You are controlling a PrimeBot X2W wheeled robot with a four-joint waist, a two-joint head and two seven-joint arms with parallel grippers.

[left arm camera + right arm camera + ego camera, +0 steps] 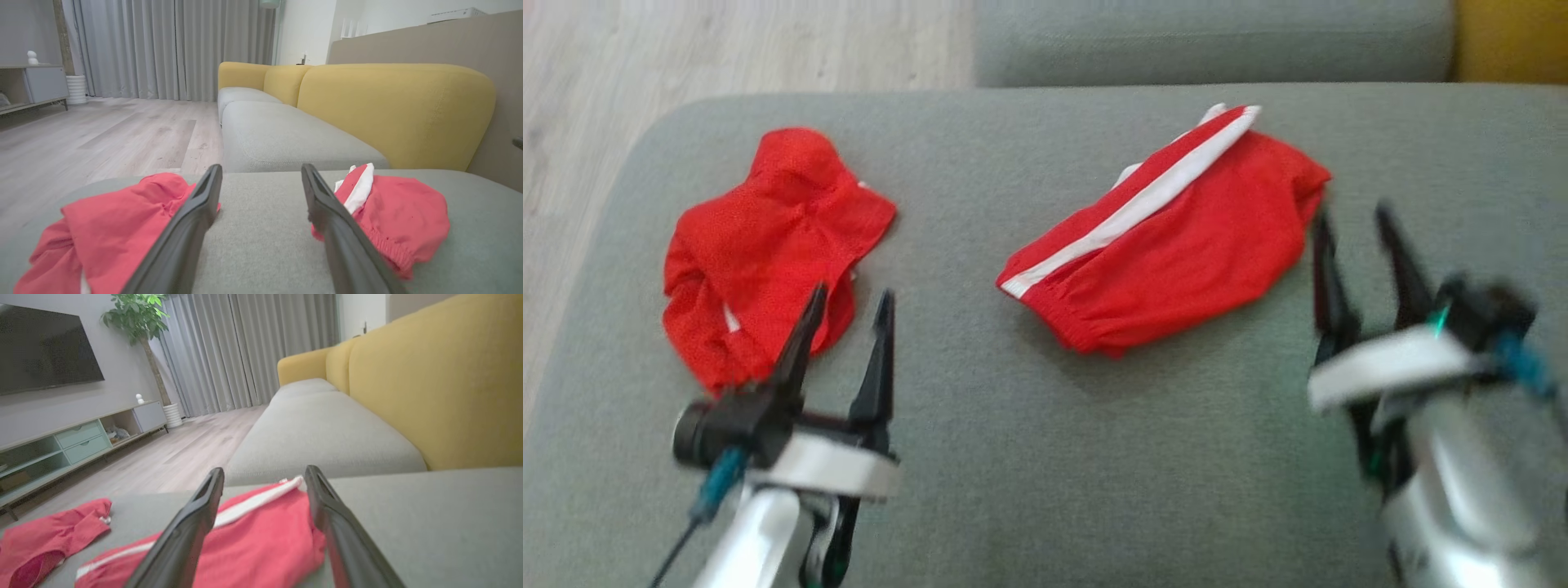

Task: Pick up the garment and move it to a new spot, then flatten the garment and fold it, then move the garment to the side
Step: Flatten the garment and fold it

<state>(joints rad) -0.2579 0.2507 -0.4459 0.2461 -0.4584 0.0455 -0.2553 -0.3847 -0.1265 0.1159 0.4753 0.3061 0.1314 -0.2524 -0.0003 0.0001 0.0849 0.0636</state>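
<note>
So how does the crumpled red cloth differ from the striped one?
The crumpled cloth is bunched in a heap and almost plain red; the striped cloth lies flatter, with a long white stripe and a gathered edge. Both are red and lie on the grey cushion.

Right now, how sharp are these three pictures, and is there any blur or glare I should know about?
Head view: soft overall; the right gripper is smeared by motion blur, and the left gripper is a bit crisper. Left wrist view: sharp on the grey seat cushion, while the fingers go soft near the lens. Right wrist view: slightly hazy, with even light and no glare; the white-striped red cloth reads clearly.
</note>
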